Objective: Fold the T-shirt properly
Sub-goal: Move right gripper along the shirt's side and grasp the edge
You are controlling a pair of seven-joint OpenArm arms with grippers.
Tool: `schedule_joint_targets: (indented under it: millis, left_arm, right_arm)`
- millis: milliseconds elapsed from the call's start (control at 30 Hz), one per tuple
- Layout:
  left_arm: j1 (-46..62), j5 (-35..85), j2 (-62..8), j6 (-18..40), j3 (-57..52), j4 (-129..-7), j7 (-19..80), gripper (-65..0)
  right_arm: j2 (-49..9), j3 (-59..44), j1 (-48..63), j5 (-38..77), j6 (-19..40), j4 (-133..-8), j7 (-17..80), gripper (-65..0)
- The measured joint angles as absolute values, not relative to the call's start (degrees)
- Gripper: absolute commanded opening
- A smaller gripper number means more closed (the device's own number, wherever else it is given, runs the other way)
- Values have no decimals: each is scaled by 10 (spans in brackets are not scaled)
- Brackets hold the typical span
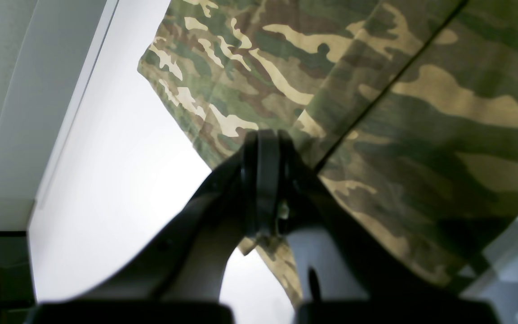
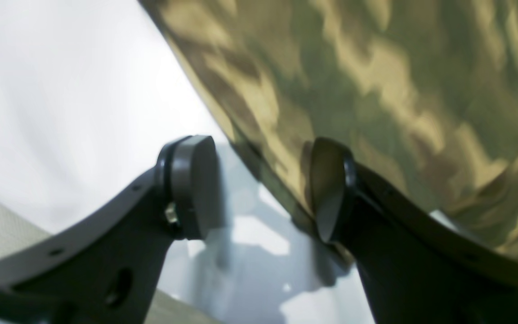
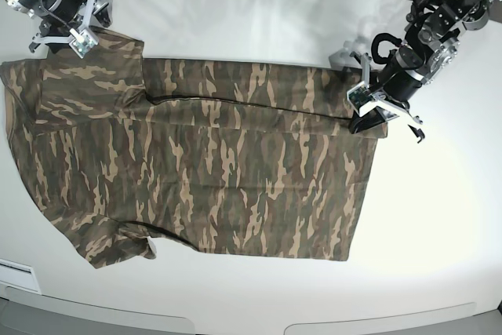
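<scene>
A: White table (image 3: 259,13) filling nearly the whole base view, pale and glossy, with dark cables and gear along the top edge.

B: Spread flat across left and centre of it, the T-shirt (image 3: 204,162): camouflage of olive, brown and tan. Far edge folded over toward the middle, forming a long band across the upper part of the cloth. One sleeve poking out at lower left, hem end toward the right.

A: And the arms?

B: At right of the base view, left claw (image 3: 369,119), holding up the upper right corner of the T-shirt. In the left wrist view, left claw (image 1: 265,144) pressed together on a pinched fold of the T-shirt (image 1: 421,112), cloth draping away to upper right and a small tail hanging below the pads. White table (image 1: 119,189) to the left of it.

A: Other side?

B: Upper left corner of the base view, right claw (image 3: 67,25), at the far left corner of the cloth. In the right wrist view, right claw (image 2: 263,189) spread wide, round pads apart. One pad against the edge of the T-shirt (image 2: 376,81), the other over bare table (image 2: 70,112). Nothing gripped between them. Print blurred there.
</scene>
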State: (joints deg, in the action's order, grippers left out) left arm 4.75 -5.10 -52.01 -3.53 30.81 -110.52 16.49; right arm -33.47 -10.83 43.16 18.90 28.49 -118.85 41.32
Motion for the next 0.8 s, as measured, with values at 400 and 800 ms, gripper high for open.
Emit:
schedule_joint_targets:
  millis: [400, 800]
  left_arm:
    - [48, -51, -520, -35, 308, -1105, 165, -650]
    - [48, -51, -520, -36, 308, -1105, 165, -650]
  right_arm:
    - [-335, -108, 429, 190, 285, -1155, 382, -351]
    - [-333, -107, 405, 171, 244, -1151, 394, -650]
